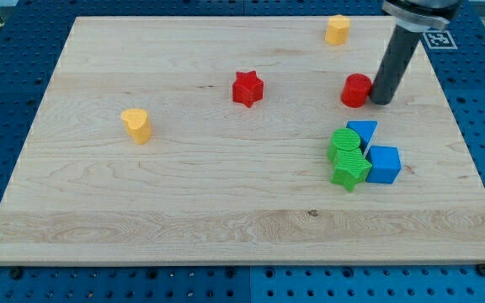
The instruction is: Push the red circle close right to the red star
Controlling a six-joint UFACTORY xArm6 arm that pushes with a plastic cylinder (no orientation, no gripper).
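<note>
The red circle (356, 90) sits on the wooden board at the view's upper right. The red star (247, 87) lies well to its left, near the board's upper middle, with a wide gap between them. My tip (381, 100) is at the red circle's right side, touching it or nearly so. The dark rod rises from there toward the view's top right.
A yellow block (337, 29) is near the top edge, above the red circle. A yellow heart-like block (137, 124) is at the left. Below my tip is a cluster: a blue triangle (363, 132), a green circle (343, 145), a green star (350, 172), a blue cube (384, 164).
</note>
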